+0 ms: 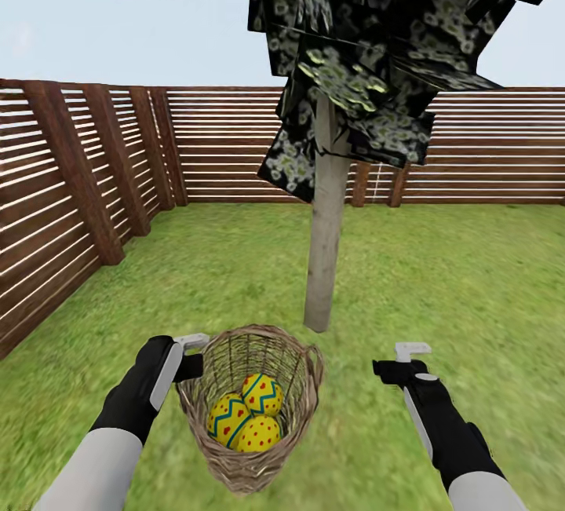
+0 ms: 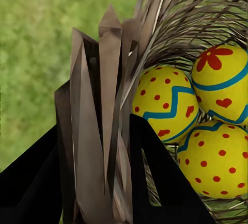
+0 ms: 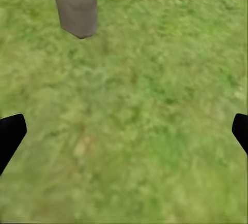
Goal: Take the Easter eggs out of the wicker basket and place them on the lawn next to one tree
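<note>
Wicker basket [image 1: 249,417] (three eggs [image 1: 245,415]) near tree [image 1: 326,252]

No readable text, label, brand, number or sign anywhere; only painted patterns on the Easter eggs [image 1: 245,415]: blue zigzag bands, red dots, a red flower and a red heart, none of them lettering. Nothing written on the wicker basket [image 1: 251,460], on the fence [image 1: 94,173] or on the tree trunk [image 1: 326,244]

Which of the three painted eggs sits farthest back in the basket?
The egg at the back of the wicker basket, nearest the tree. It lies beside the other two, all three clustered together in the bottom of the basket.
</note>
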`<state>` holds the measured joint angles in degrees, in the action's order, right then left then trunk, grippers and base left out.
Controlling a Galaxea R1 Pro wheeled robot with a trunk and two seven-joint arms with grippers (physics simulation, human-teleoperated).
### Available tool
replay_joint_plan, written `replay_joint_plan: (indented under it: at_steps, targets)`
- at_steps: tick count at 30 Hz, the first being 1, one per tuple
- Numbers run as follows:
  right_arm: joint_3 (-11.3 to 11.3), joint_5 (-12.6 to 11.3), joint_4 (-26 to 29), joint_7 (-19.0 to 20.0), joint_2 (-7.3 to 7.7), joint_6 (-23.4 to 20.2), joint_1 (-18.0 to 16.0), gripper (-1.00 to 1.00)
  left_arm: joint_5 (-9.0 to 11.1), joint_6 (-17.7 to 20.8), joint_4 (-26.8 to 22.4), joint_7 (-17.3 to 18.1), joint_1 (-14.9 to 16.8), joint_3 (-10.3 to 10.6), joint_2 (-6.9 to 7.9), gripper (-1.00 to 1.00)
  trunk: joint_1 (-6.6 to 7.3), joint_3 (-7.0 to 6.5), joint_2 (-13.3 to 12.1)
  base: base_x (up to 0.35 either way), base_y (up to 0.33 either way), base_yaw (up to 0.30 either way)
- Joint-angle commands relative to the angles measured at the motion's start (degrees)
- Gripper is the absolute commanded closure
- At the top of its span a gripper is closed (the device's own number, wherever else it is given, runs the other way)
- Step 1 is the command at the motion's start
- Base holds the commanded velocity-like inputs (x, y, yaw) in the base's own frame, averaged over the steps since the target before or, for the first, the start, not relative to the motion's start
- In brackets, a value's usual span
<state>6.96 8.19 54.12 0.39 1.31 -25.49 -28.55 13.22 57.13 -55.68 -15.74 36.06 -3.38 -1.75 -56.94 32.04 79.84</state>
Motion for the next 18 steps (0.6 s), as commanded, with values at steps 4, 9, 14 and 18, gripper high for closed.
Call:
replay_joint_plan:
  at_steps: [4, 9, 14, 18]
  targets:
    - [-0.01, 0.51, -0.23, 0.05, 0.09, -0.27, -0.01, -1.0, 1.02, 0.09, -0.04, -0.44, 0.06, -0.14, -0.1, 1.0, -0.03, 0.06, 0.03, 0.281, -0.219, 0.278]
    - [-0.17, 0.51, -6.22, 0.09, 0.44, -0.1, -0.05, -1.0, 1.02, 0.09, -0.04, -0.44, 0.06, -0.14, -0.1, 1.0, -0.03, 0.06, 0.03, 0.281, -0.219, 0.035]
    - [-0.1, 0.42, -7.44, 0.05, 0.19, 7.0, -0.09, -1.0, 1.02, 0.09, -0.17, -0.44, 0.06, -0.14, -0.04, 1.0, -0.03, 0.06, 0.03, 0.281, -0.219, 0.0]
    - [-0.1, 0.42, -7.38, 0.05, 0.17, 7.12, -0.09, -1.0, 1.02, 0.09, -0.22, -0.44, 0.06, -0.14, -0.02, 1.0, -0.03, 0.06, 0.03, 0.281, -0.219, 0.0]
